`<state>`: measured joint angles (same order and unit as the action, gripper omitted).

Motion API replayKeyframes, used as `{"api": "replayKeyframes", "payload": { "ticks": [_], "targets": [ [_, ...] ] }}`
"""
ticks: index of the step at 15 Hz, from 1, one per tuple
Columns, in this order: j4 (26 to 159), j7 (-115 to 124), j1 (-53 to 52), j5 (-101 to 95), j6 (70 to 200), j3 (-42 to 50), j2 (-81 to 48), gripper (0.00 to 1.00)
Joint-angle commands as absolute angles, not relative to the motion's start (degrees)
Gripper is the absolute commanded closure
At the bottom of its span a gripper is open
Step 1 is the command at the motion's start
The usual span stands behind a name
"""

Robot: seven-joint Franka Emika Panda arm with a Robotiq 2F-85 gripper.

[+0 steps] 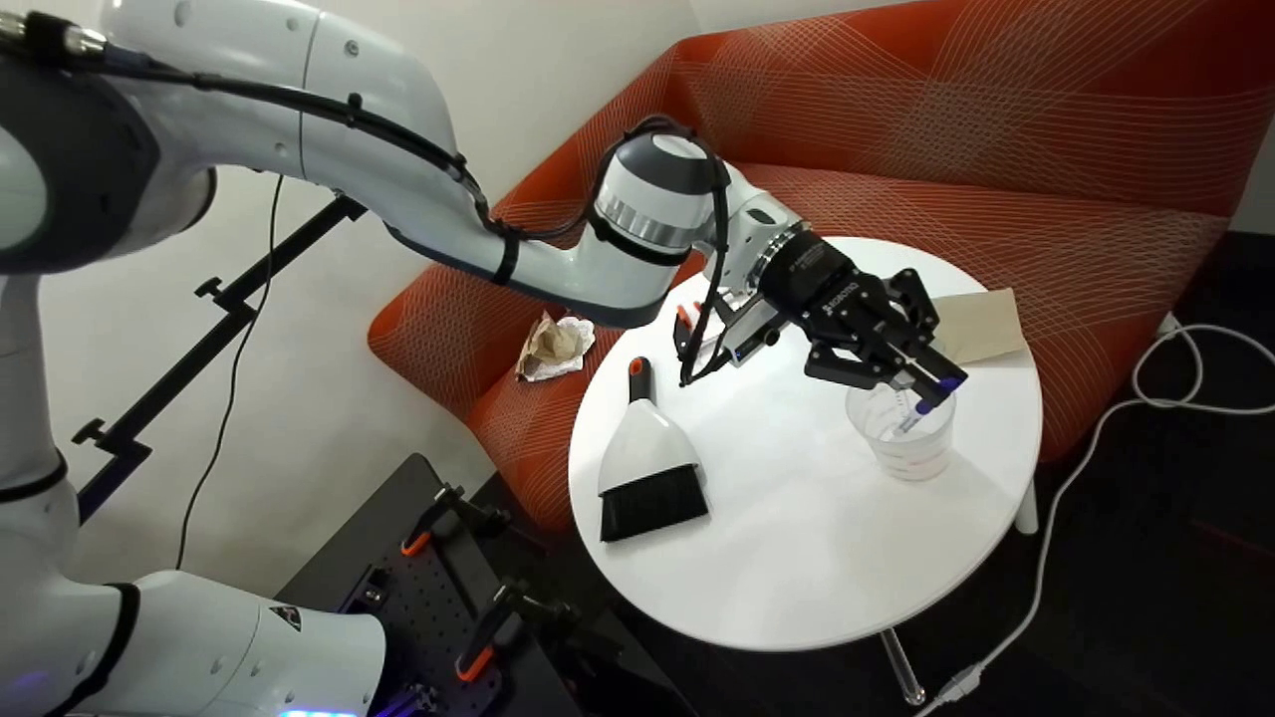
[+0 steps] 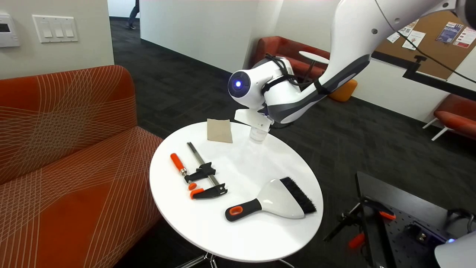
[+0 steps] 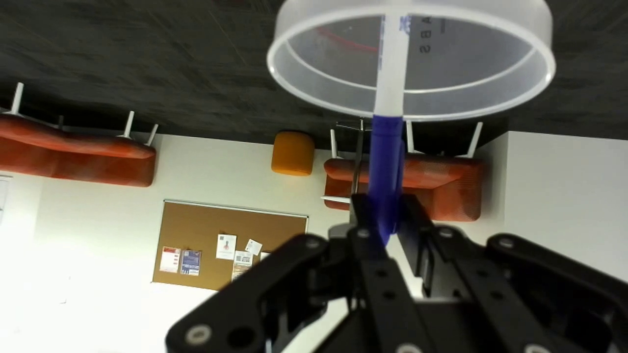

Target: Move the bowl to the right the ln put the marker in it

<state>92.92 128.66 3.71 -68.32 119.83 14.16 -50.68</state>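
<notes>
The clear bowl (image 1: pixel 913 460) stands upright on the white round table (image 1: pixel 787 578), near its edge. In an exterior view the bowl (image 2: pixel 257 135) is partly hidden behind the wrist. My gripper (image 1: pixel 932 382) is just above the bowl's rim, tilted down, shut on the marker. The marker (image 1: pixel 923 406) has a blue-purple end between the fingers, and its white barrel slants down into the bowl's mouth. In the wrist view the fingertips (image 3: pixel 385 215) pinch the marker (image 3: pixel 386 157). Its white part reaches over the rim of the bowl (image 3: pixel 314 93). The marker's far tip is out of view.
A tan paper square (image 2: pixel 219 131) lies beside the bowl; it also shows in an exterior view (image 1: pixel 981 324). A bar clamp (image 2: pixel 202 173) and a white brush with black bristles (image 2: pixel 279 199) lie on the table. A red sofa (image 1: pixel 946 179) borders it.
</notes>
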Motion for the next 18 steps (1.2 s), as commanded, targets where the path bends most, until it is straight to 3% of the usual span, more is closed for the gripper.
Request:
{"api": "replayKeyframes", "payload": {
  "ticks": [1,8,18],
  "targets": [
    [90.8,128.0,4.3,-67.6,117.3,13.0,-51.3,0.49],
    [93.6,129.8,3.8,-68.3,118.6,13.2,-46.9,0.0],
    [92.6,128.7,4.6,-68.9,119.2,12.9,-44.5,0.0]
  ]
}}
